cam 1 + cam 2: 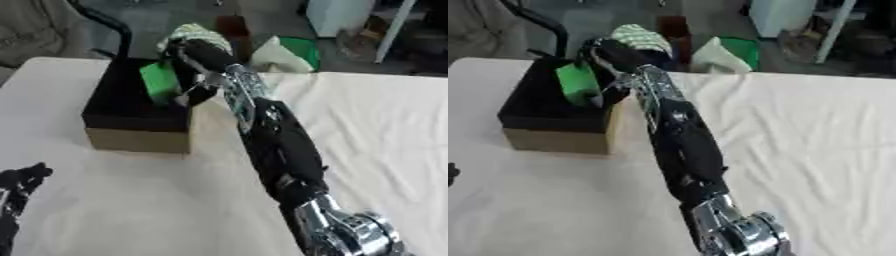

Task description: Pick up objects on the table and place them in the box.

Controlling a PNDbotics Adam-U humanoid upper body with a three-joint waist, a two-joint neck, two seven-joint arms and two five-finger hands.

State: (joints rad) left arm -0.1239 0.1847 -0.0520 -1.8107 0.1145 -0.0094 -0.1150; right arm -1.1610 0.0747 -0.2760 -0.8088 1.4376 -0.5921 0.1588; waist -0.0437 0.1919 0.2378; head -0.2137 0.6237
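Left eye view: a green block is held pinched in the right hand just over the dark opening of the cardboard box, the placing step is judged in hand, and a release is called for next.

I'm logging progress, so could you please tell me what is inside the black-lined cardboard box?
A green block held by the right robot hand sits over the box opening; the dark interior beneath is hidden.
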